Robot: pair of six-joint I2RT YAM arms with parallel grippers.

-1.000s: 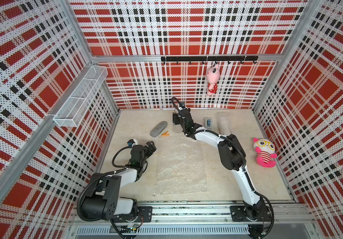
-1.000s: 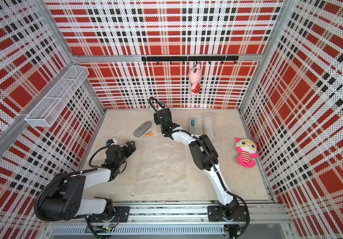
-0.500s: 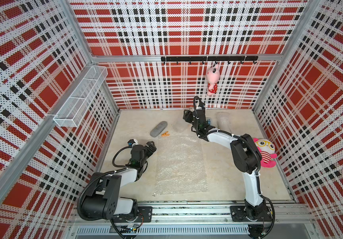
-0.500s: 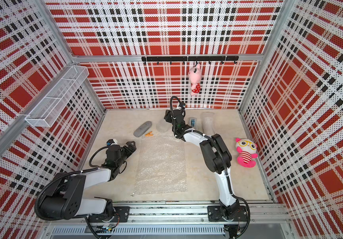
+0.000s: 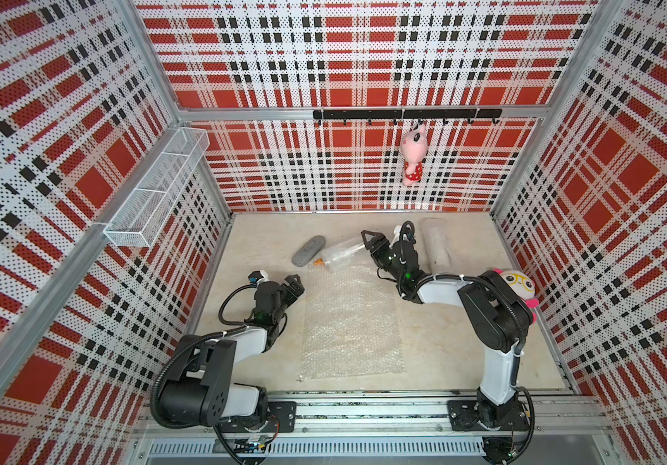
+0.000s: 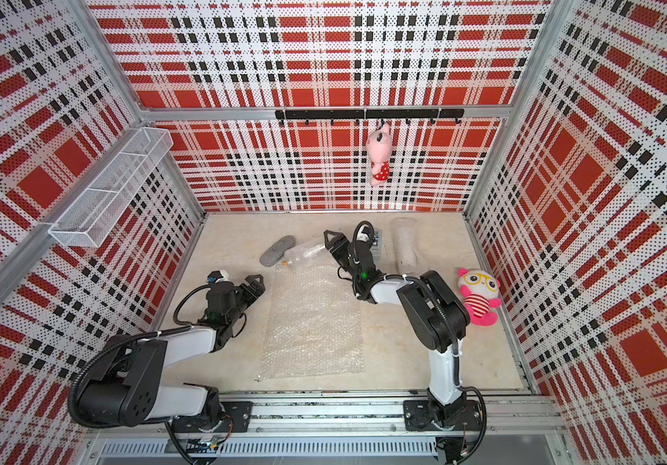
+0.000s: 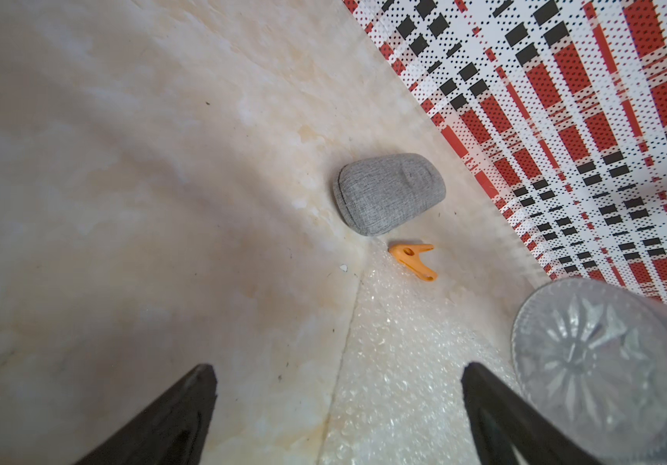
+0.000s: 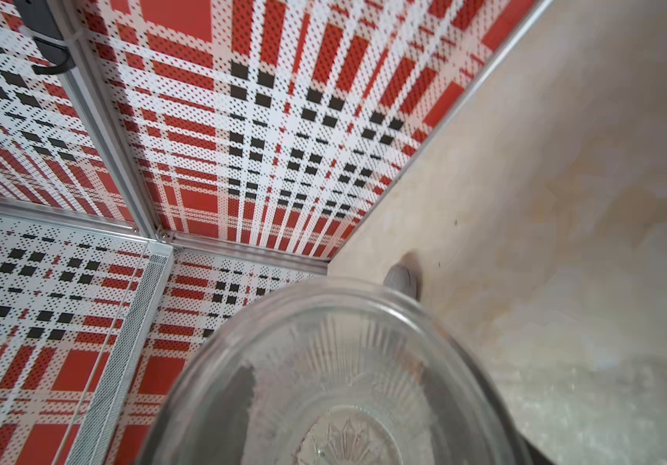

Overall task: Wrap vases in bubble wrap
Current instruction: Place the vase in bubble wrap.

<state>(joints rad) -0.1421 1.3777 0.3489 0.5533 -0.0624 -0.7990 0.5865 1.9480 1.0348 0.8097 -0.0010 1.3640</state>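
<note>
Nearest to me, on the beige stone-look table (image 5: 464, 342), lies the bubble wrap sheet (image 5: 350, 322). It is flat, clear and shiny, roughly rectangular and dotted with small bubbles. Just beside its left edge hangs my left gripper (image 5: 297, 285). The black fingers (image 7: 203, 402) are spread wide with nothing between them, one over bare table and one over the sheet. At the far edge of the sheet my right gripper (image 5: 367, 243) is closed around the wide-rim end of the clear glass vase (image 5: 339, 254). The vase is tipped onto its side, with the star-cut base (image 7: 597, 370) pointing left. It is held up clear of the sheet. It fills the lower middle of the right wrist view (image 8: 343, 382), so I see little behind it there. On the sheet's far left corner lies a small orange plastic piece (image 7: 412, 259). Just beyond that is an oblong grey case (image 7: 390, 193) covered in woven fabric. Beyond the sheet's far right corner is a rolled bubble wrap (image 5: 436, 245) bundle, but I cannot see what it holds. Well to the right of the sheet is a plush doll (image 5: 519, 286) with yellow glasses, partly hidden by my right arm. Far behind the sheet a pink plush toy (image 5: 412, 161) hangs from a black hook rail (image 5: 364, 114). High to the left of the sheet is a white mesh basket (image 5: 158, 189).
</note>
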